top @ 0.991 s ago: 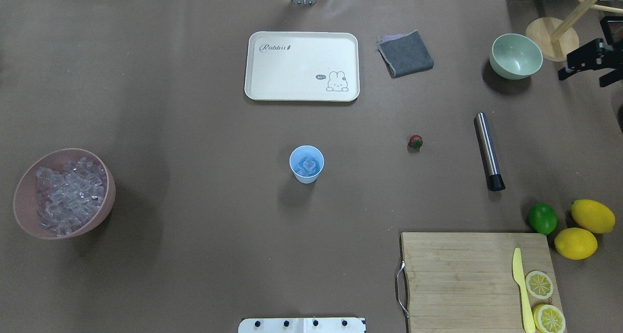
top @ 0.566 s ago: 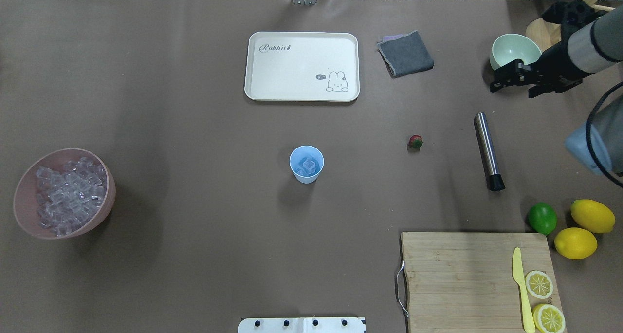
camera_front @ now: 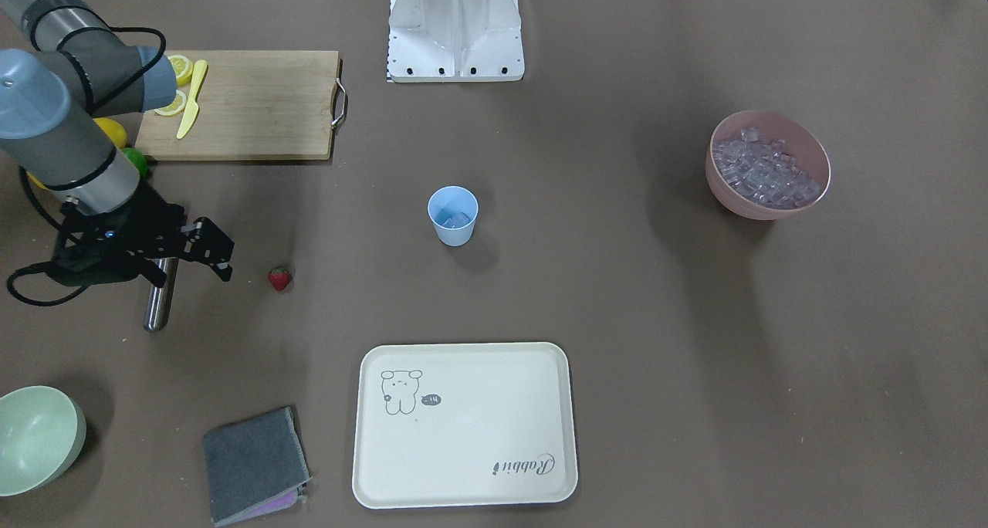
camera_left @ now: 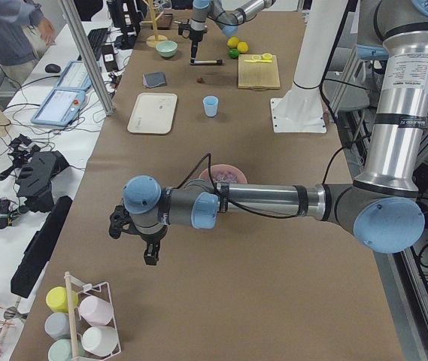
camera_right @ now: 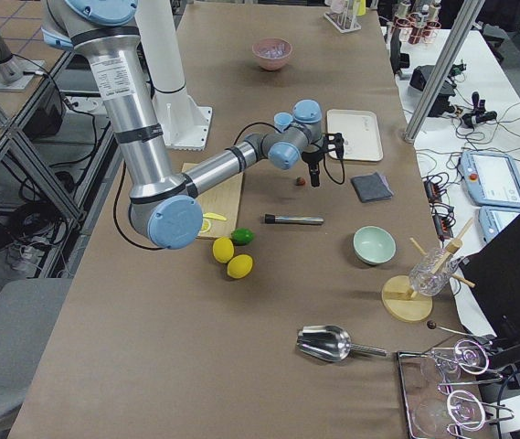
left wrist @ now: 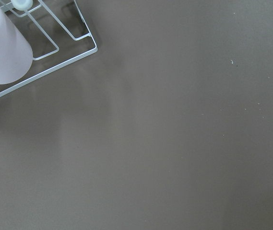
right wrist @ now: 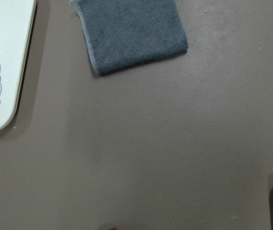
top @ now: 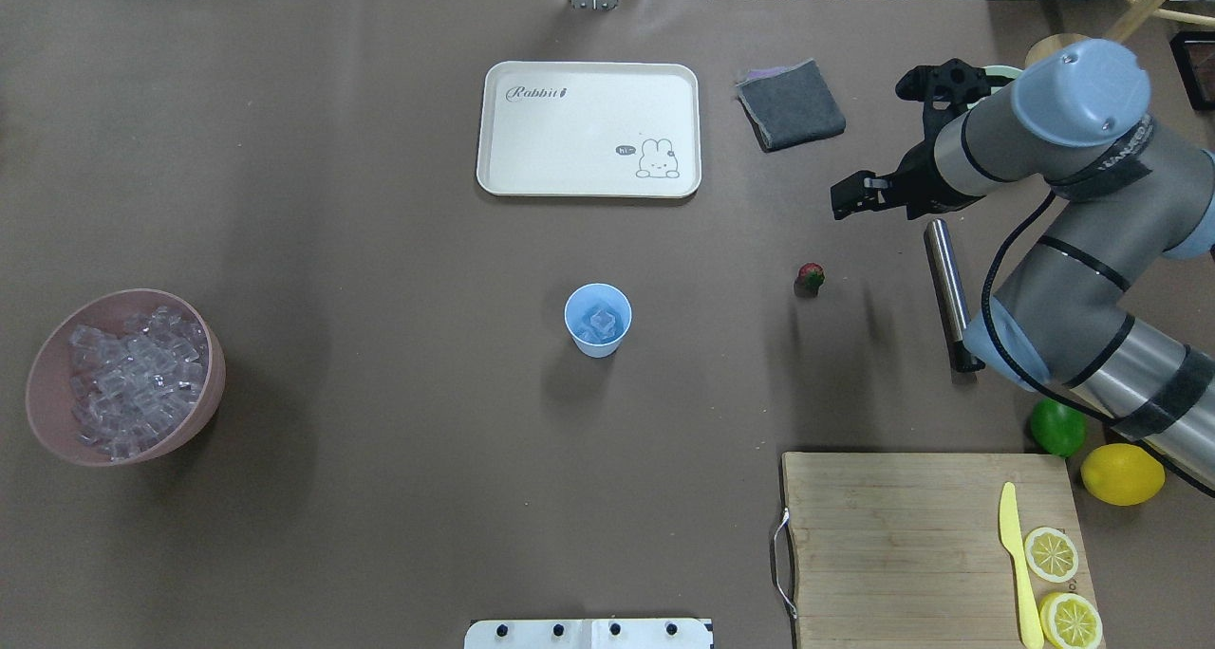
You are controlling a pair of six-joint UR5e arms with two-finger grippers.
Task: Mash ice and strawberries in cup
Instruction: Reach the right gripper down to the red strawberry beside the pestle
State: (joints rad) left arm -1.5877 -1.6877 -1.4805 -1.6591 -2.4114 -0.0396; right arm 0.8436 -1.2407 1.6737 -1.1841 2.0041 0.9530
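Note:
The light-blue cup (top: 598, 320) stands upright mid-table with a few ice cubes (top: 602, 324) in it. More ice (top: 133, 374) fills the pink bowl (top: 43, 421) at the left. The red strawberry (top: 810, 275) lies on the table right of the cup. It also shows in the front-facing view (camera_front: 279, 278). My right gripper (top: 848, 199) is open and empty. It hangs above the table just beyond and right of the strawberry, next to a steel muddler (top: 949, 284). My left gripper (camera_left: 147, 252) shows only in the exterior left view, far from the cup; I cannot tell its state.
A cream tray (top: 588, 184) and a grey cloth (top: 791, 105) lie at the back. A green bowl (camera_front: 35, 435) sits behind my right arm. A cutting board (top: 883, 535) with knife and lemon slices, a lime (top: 1056, 427) and a lemon (top: 1122, 473) are at front right. A cup rack (left wrist: 40, 43) stands near my left wrist.
My right arm has swung in from the right edge, past the green bowl, leftward to a spot near the strawberry. The cup, strawberry and muddler have not moved.

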